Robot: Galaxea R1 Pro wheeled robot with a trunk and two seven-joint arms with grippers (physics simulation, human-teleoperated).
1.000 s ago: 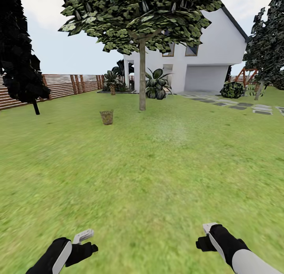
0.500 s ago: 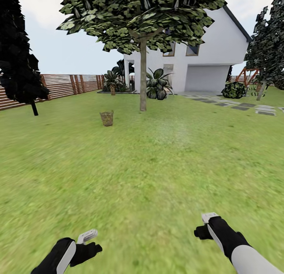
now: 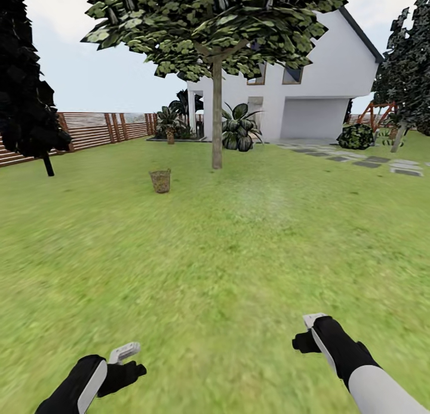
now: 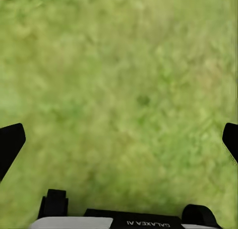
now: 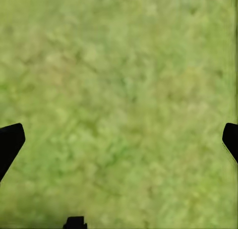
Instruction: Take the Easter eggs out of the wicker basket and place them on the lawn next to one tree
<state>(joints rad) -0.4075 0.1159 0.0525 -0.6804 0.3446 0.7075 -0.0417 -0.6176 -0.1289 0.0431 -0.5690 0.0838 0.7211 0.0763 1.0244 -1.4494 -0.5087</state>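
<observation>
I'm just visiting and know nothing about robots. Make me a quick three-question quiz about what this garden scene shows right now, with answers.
1. True or false: the wicker basket stands on the stepping-stone path.
2. Which stands nearer the basket: A) the tree with the bright-green canopy, B) the dark-leaved tree by the fence, C) the round shrub near the garage?
3. Fill in: under the left hand and the right hand the wrist views show bare ____.

Key
1. False: it stands on the lawn, far ahead of both hands.
2. A.
3. Grass; both hands are open and hold nothing.
</observation>
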